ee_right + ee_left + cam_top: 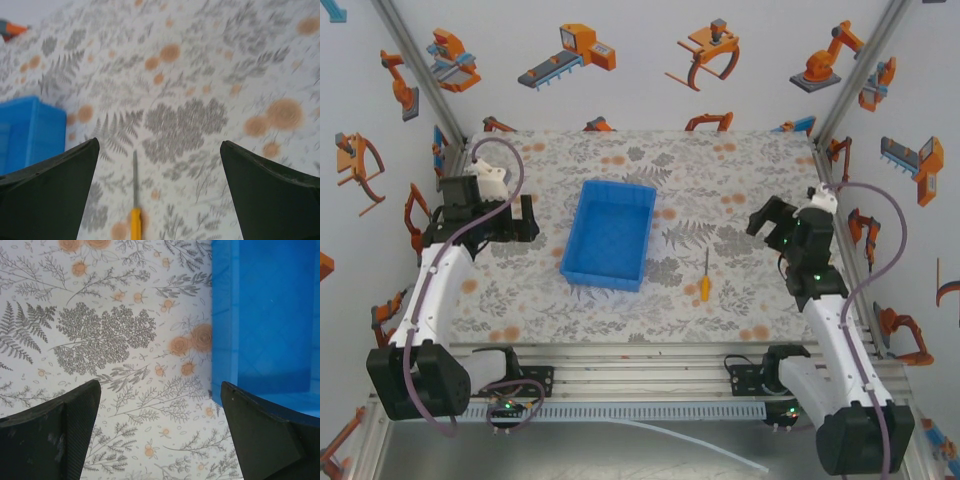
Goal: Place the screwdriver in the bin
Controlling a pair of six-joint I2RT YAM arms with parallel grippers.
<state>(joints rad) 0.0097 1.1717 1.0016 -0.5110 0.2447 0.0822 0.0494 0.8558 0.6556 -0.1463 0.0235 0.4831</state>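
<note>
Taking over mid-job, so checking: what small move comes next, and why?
Probably ease the right gripper down toward the screwdriver: it lies on the table outside the bin, roughly between that gripper's open jaws; the left gripper is across the bin.

The tabletop (740,190) is covered in a pale sheet printed with grey ferns and orange flowers. A blue bin (610,230) lies on it a little left of centre, its long sides running roughly from near edge to far edge. The screwdriver (705,277) lies flat to the bin's right, apart from it, with its orange-yellow handle toward the near edge.
</note>
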